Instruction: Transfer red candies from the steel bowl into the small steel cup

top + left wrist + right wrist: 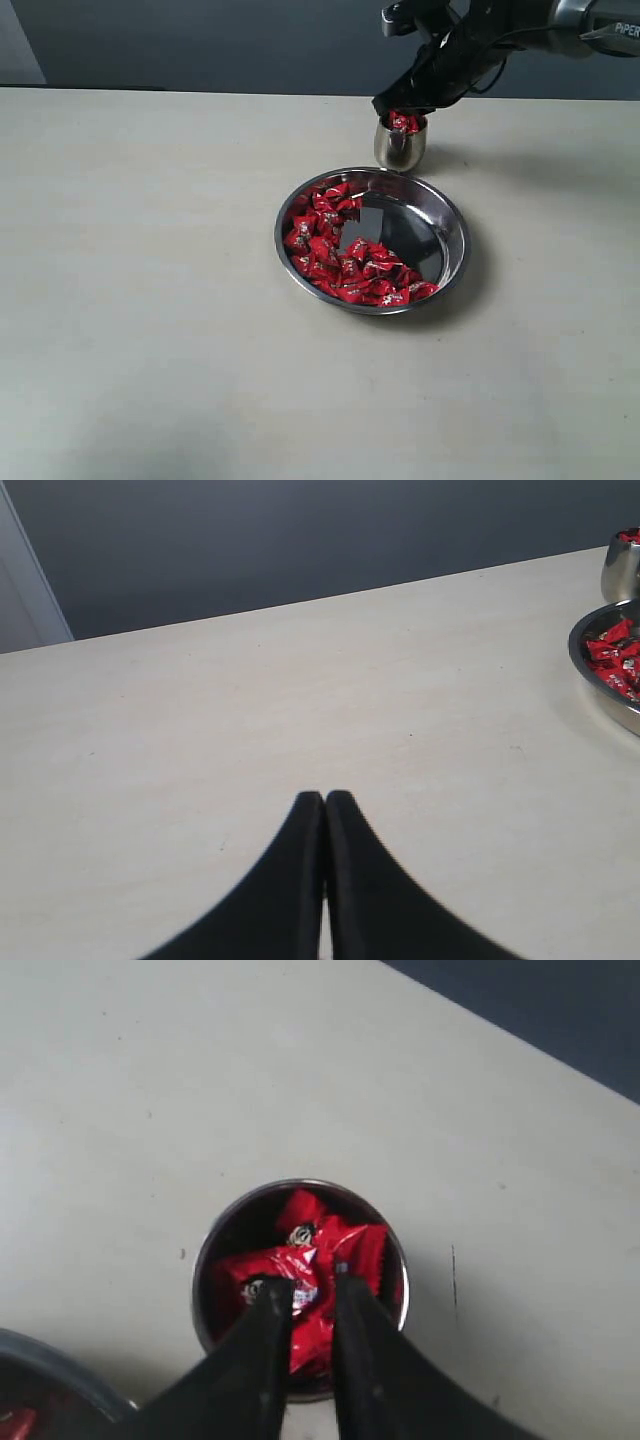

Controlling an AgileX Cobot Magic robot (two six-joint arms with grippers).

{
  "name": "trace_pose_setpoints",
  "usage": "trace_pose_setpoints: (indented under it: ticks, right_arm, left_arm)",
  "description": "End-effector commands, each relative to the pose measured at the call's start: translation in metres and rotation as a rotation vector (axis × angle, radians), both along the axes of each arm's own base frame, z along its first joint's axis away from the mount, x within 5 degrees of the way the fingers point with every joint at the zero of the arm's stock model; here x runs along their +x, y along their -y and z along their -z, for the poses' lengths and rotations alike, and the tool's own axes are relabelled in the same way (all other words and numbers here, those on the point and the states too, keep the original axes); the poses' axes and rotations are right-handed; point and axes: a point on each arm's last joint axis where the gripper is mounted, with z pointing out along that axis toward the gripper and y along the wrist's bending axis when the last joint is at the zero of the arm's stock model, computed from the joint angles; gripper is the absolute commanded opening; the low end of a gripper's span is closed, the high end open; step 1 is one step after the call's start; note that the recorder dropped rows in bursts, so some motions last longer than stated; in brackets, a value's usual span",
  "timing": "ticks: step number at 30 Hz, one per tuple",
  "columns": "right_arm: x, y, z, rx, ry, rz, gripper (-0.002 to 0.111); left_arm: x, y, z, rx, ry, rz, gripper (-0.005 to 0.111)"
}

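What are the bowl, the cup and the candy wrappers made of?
Bowl: looks like polished steel, mirror-shiny, with reflections inside it.
Cup: the same shiny silvery metal, probably steel.
Candies: the wrappers look like thin foil or glossy plastic, crinkled and glinting. I cannot tell which.

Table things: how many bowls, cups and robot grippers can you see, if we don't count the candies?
steel bowl: 1
small steel cup: 1
grippers: 2 (left gripper, right gripper)
Total: 4
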Motion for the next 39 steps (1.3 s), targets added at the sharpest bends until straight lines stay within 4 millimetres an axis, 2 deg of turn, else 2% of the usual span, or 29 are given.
trace_pose_setpoints:
  ticks: [1, 9, 21, 24, 28, 30, 35, 39]
  right_arm:
    - [0.003, 0.002, 0.001, 0.004, 0.009, 0.008, 0.017]
    - [-0.002, 0.003, -0.011, 0.001, -0.005, 0.002, 0.017]
    - [-0.032, 0.000, -0.034, 0.027, -0.226, -0.071, 0.017]
    - [-0.049, -0.004, -0.033, 0.049, -0.378, -0.180, 0.017]
    - [-0.061, -0.007, -0.032, 0.073, -0.504, -0.218, 0.017]
    - [-0.062, -0.011, -0.030, 0.069, -0.504, -0.248, 0.017]
    - [-0.066, -0.033, -0.007, 0.039, -0.548, -0.311, 0.017]
    - [-0.069, -0.041, -0.001, 0.026, -0.563, -0.328, 0.017]
  left_arm:
    - [0.000, 0.001, -0.001, -0.006, 0.009, 0.010, 0.000]
    - [0.000, 0.001, -0.001, -0.006, 0.009, 0.010, 0.000]
    - [0.000, 0.001, -0.001, -0.006, 0.009, 0.010, 0.000]
    - [0.000, 0.001, -0.001, -0.006, 0.009, 0.010, 0.000]
    - [0.000, 0.001, -0.001, -0.006, 0.009, 0.010, 0.000]
    - [0.000, 0.001, -0.001, -0.006, 0.009, 0.010, 0.000]
    - [0.000, 0.001, -0.001, -0.006, 0.009, 0.010, 0.000]
    - [0.000, 0.001, -0.001, -0.006, 0.009, 0.010, 0.000]
